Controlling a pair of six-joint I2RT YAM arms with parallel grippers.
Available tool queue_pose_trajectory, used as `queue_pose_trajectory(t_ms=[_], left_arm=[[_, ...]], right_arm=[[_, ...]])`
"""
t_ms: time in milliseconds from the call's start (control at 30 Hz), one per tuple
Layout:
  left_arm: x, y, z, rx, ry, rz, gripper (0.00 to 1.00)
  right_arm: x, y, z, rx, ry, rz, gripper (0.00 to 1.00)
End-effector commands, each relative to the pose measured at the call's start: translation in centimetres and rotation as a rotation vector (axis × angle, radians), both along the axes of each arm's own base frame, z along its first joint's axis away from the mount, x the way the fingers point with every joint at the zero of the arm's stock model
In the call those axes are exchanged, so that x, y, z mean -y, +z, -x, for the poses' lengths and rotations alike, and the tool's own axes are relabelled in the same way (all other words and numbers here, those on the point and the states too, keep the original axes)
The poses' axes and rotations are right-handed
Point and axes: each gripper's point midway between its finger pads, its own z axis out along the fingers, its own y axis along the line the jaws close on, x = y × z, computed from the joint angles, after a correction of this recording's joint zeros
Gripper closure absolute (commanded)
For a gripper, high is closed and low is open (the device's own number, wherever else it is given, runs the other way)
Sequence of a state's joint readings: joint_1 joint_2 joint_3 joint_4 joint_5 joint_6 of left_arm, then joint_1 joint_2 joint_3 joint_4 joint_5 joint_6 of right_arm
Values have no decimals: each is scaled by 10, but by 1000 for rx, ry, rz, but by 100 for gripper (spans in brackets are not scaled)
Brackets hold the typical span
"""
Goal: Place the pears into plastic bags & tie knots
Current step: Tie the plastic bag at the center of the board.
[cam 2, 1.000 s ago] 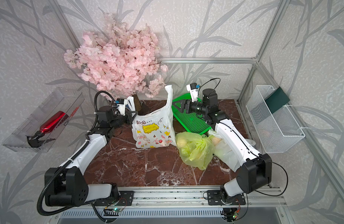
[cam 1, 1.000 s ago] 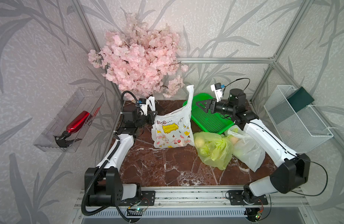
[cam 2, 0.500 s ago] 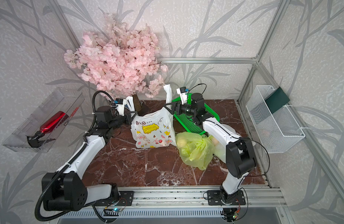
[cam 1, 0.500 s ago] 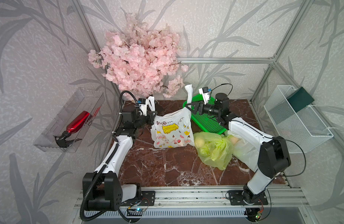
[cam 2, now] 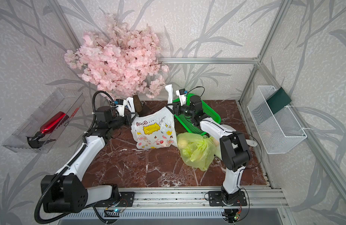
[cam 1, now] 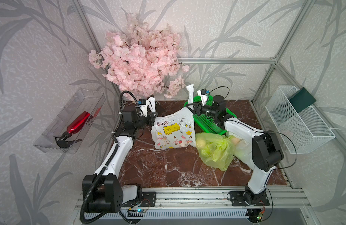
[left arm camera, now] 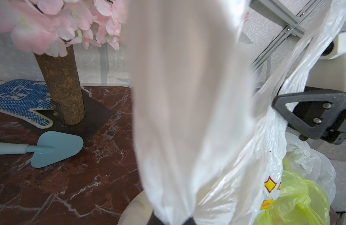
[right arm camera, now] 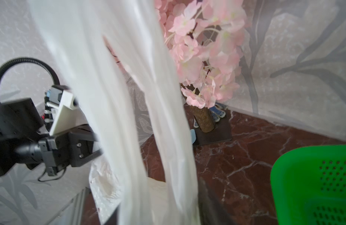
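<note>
Marble (cam 1: 168,171) is carrying the printed bag (cam 1: 173,132) at mid-table, with both arms reaching high and nearly level toward it from either side. Left gripper (cam 1: 152,117) is pinching one handle (cam 1: 151,102) tight at its root; right gripper (cam 1: 190,109) is straddling the other handle (cam 1: 190,93), though I cannot tell whether it is gripping. Three bags are showing, counting the green bag (cam 1: 215,153) and plain bag (cam 1: 242,153) alongside, and two pears (cam 1: 200,143) are glinting through those.

In the left wrist view a blurred white bag handle (left arm camera: 187,97) fills the centre, hiding the left gripper (left arm camera: 171,221) except for dark tips at the picture's edge. The other handle (right arm camera: 129,116) likewise veils the right gripper (right arm camera: 164,214); whether it grips is unclear. A third bag (cam 1: 241,153), seemingly white, sits mostly behind the right arm (cam 1: 244,128).
</note>
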State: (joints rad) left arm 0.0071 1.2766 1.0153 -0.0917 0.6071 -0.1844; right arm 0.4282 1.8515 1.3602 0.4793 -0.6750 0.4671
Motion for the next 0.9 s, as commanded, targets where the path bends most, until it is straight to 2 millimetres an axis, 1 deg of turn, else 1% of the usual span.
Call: queue_pose_trajectory(t_ms=[0,33,67,133,200,233,267,300,367,400,433,500,567,667,733,800,867], left_arm=[[-2,4,1,-64,-6,-22,100],[0,1,3,-92,-23,-31,100],[2,0,5,-116,-40,-39,100],[11,0,9,-159,-93,-48,100],[18,2,11,-198,-138,-77,100],[25,1,13,-222,-176,-99,100],[33,-4,15,-254,-221,-128,100],[40,-6,17,-271,-261,-157,100],[56,-8,21,-296,-352,-212,100],[60,-8,20,-302,-380,-226,100],[67,-6,23,-295,-445,-224,100],[75,-4,25,-285,-529,-194,100],[86,3,27,-234,-595,-132,99],[98,15,32,-100,-676,-25,95],[99,21,36,-14,-697,11,91],[95,27,40,45,-708,50,84],[91,26,45,53,-713,62,74]], right_arm=[[-2,20,2,75,22,-47,83],[-1,21,4,79,23,-46,94],[0,22,6,84,21,-39,100],[1,22,12,97,19,-7,100],[-2,20,22,117,28,53,100],[-5,17,29,130,35,107,100],[-10,15,38,152,47,171,100],[-14,10,46,167,60,243,100],[-26,-10,67,216,108,443,100],[-29,-19,75,235,131,525,100],[-31,-21,84,260,154,601,100],[-34,-29,92,269,180,702,100],[-42,-27,100,294,209,741,100],[-51,-22,104,280,240,764,100],[-55,-19,105,256,256,749,100],[-56,-17,106,239,265,745,100],[-57,-17,107,223,279,751,100]])
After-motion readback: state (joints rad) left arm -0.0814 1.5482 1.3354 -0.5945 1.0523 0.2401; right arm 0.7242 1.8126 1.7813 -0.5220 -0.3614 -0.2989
